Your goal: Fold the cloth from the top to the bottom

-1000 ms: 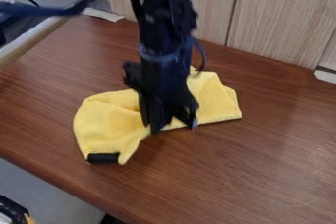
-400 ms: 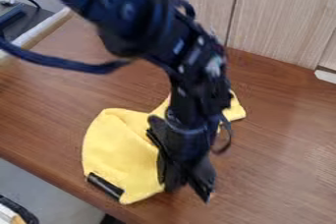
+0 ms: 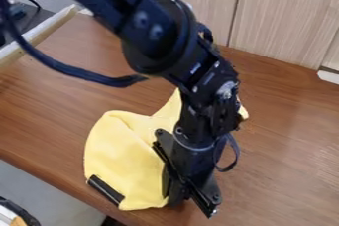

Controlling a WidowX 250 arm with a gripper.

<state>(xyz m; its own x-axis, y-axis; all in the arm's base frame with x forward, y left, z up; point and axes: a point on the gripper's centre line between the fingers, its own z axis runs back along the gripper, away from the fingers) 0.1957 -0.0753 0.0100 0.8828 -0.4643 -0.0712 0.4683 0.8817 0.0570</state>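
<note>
The black gripper [image 3: 192, 201] hangs low over the table's front part, right of the cloth's lower end, its left side against the cloth edge. The yellow cloth [image 3: 122, 153] lies rumpled on the brown table, spreading from the lower left up to the middle. A black strip [image 3: 104, 189] marks its lower left corner, close to the table's front edge. The arm covers much of the cloth's right part, where a small yellow piece emerges beyond it. How the cloth lies behind the gripper is hidden.
The brown wooden table [image 3: 285, 170] runs back to a light wood panel [image 3: 285, 17]. Its front edge slants across the lower left. A pale rail [image 3: 39, 34] borders the upper left, and a cable loops beside the arm.
The gripper has moved down and rightward toward the front edge. The cloth's lower left part has shifted down with it, and its strip has turned from level to slanted.
</note>
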